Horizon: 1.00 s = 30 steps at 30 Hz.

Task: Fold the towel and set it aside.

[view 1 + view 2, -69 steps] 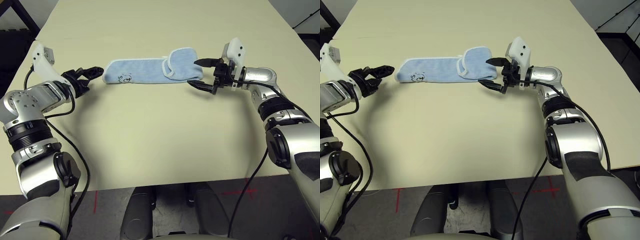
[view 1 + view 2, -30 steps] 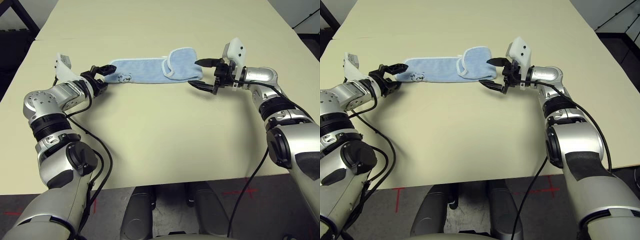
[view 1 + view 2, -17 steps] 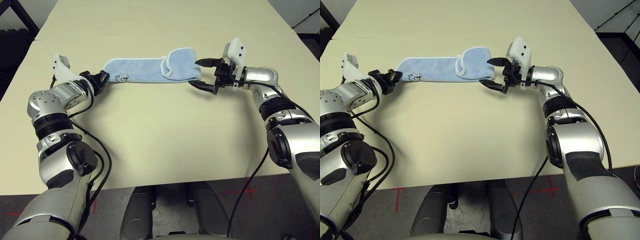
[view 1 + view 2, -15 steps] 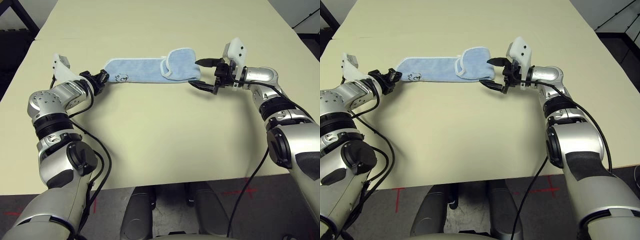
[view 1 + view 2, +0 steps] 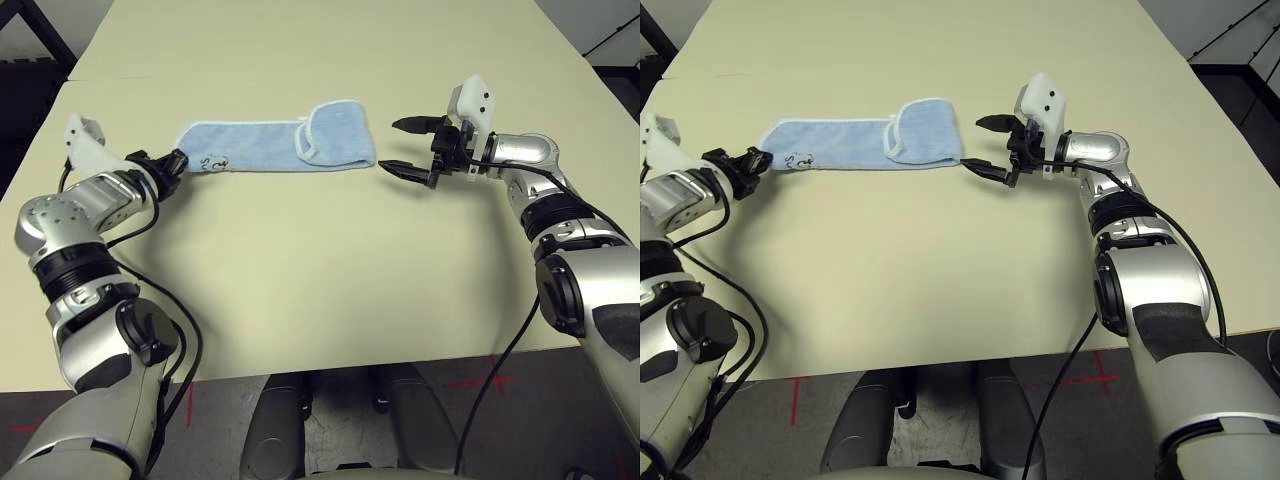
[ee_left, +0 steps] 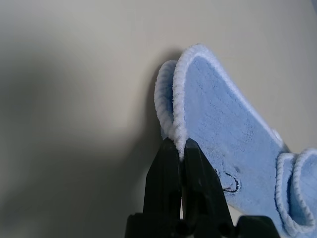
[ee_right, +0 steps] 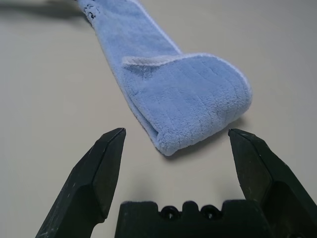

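Observation:
The towel (image 5: 265, 146) is light blue with white edging and lies on the table as a long narrow strip. Its right end is doubled over into a rounded flap (image 7: 188, 94). A small dark emblem (image 5: 215, 162) sits near its left end. My left gripper (image 5: 176, 161) is shut on that left end's edge, and the left wrist view shows the fingertips (image 6: 174, 148) pinching the white hem of the towel (image 6: 223, 129). My right gripper (image 5: 392, 146) hovers open just right of the folded end, a short gap away, with nothing between its jaws.
The pale wooden table (image 5: 320, 270) stretches wide around the towel. Its left edge (image 5: 40, 140) is close behind my left arm, with dark floor beyond. Black cables hang from both forearms.
My left gripper closed on the towel's left end and pulled the whole strip leftward. The folded end has slid out from between the right gripper's fingers, and the right arm has stayed put.

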### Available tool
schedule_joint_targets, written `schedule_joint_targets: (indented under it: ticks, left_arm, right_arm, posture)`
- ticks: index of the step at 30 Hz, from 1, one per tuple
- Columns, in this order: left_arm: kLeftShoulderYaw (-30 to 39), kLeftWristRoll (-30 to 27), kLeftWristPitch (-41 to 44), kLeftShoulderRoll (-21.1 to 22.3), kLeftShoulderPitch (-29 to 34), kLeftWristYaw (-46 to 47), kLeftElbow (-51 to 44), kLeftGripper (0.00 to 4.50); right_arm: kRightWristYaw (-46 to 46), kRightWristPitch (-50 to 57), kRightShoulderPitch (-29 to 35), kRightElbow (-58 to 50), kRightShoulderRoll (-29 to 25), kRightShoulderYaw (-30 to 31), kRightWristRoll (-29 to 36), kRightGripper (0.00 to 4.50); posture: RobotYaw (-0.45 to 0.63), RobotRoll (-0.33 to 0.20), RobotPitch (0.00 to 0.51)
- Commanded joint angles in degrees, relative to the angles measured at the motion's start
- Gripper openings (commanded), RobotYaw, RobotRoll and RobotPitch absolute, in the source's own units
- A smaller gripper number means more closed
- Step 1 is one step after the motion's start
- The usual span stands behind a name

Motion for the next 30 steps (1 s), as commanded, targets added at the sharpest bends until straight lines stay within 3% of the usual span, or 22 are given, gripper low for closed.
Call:
schedule_joint_targets:
  ticks: [1, 6, 18, 30]
  left_arm:
    - [1.5, -1.6, 2.2, -1.5, 2.3, 2.1, -4.7, 0.04]
    - [-0.3, -0.4, 0.0, -1.1, 2.8, 1.7, -5.2, 0.04]
    - [-6.8, 3.4, -5.8, 5.7, 2.6, -4.8, 2.0, 0.04]
    - [-9.7, 4.6, -8.5, 7.1, 0.9, -7.8, 5.6, 0.04]
  right_arm:
    - [-0.2, -0.4, 0.0, 0.2, -0.2, -0.3, -0.7, 4.5]
    - [-0.5, -0.2, -0.1, 0.4, 0.0, -0.4, -0.9, 4.5]
    - [1.8, 1.6, 0.7, 0.5, -0.9, -0.2, -1.3, 4.5]
    - [4.2, 6.2, 1.0, -0.1, -0.6, -2.4, 1.0, 4.5]
  posture:
    - [0.04, 0.0, 0.234]
    - [0.04, 0.0, 0.232]
    - [0.04, 0.0, 0.227]
    - [0.04, 0.0, 0.228]
